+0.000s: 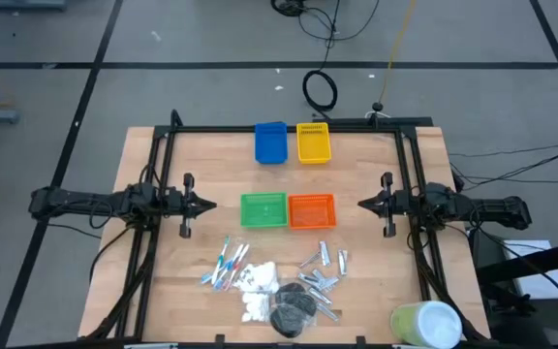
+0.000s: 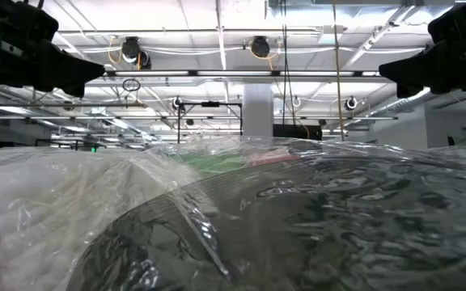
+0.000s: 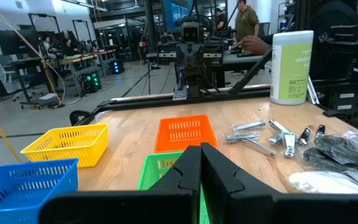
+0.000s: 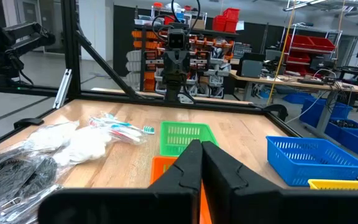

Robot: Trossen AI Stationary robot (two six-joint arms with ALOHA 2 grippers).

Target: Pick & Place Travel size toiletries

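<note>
1. High view is giving us the whole tabletop (image 1: 163,252): the left claw (image 1: 209,205) is hovering by the left edge, fingers pressed together and holding nothing.
2. Facing it, the right claw (image 1: 364,204) is hanging by the right edge, likewise pinched together and empty.
3. Between the two claws, the green bin (image 1: 263,209) and the orange bin (image 1: 312,210) are sitting side by side at the middle of the tabletop.
4. Up toward the far edge, the blue bin (image 1: 271,142) and the yellow bin (image 1: 313,142) are sitting side by side.
5. The toiletries are all lying loose toward the near edge, outside every bin: the toothbrushes (image 1: 224,264) are fanning out on the left of the pile.
6. Just beside them, the white pads (image 1: 257,287) are bunching up in the middle.
7. The silvery pieces (image 1: 324,272) are scattering on the right, near the orange bin.
8. A dark bundle in clear wrap (image 1: 293,311) is sitting right at the near edge, touching the white pads.
9. Over at the near right corner, a pale green-white canister (image 1: 425,324) is standing upright in the high view.
10. Low view is showing crinkled clear plastic filling the lower half of the picture, with the ceiling and both claws above.
</note>
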